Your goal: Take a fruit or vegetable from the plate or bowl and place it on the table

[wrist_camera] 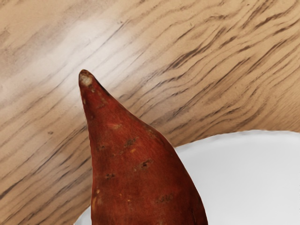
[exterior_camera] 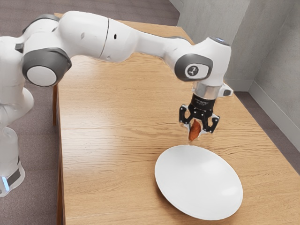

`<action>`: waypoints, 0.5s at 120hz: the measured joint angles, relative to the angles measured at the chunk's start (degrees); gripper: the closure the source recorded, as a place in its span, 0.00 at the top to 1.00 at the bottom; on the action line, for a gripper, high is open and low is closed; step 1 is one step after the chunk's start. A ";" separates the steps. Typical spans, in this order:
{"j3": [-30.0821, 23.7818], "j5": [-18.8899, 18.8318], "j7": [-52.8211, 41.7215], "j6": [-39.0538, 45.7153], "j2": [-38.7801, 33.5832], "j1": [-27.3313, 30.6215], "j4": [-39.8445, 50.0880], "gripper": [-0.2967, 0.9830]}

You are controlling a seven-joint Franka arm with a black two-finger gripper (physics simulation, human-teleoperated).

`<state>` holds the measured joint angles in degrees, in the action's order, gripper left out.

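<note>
In the exterior view my gripper (exterior_camera: 196, 131) is shut on a reddish-brown sweet potato (exterior_camera: 194, 131), its two fingers on opposite sides of it. The sweet potato hangs tilted near the far edge of the white plate (exterior_camera: 199, 180), apart from it in that view. In the wrist view the sweet potato (wrist_camera: 136, 173) looms large with its pointed tip over the wooden table (wrist_camera: 225, 61), and part of the plate (wrist_camera: 248, 173) lies beyond it. Its height above the table is hard to tell.
The wooden table (exterior_camera: 108, 140) extends around the plate and under the arm. Grey walls (exterior_camera: 276, 56) stand past the table's edge at the exterior view's right.
</note>
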<state>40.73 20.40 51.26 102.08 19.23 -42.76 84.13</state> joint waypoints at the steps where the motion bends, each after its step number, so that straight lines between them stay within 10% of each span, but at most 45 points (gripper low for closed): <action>1: -0.05 0.00 -0.17 -0.16 0.06 0.61 -0.36 0.36; 54: -12.99 -1.20 -8.89 -7.05 6.61 26.90 -12.74 0.35; 60: -13.51 -1.57 -9.60 -7.46 6.63 27.65 -12.87 0.46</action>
<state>27.23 18.83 41.66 94.62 25.86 -15.11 71.26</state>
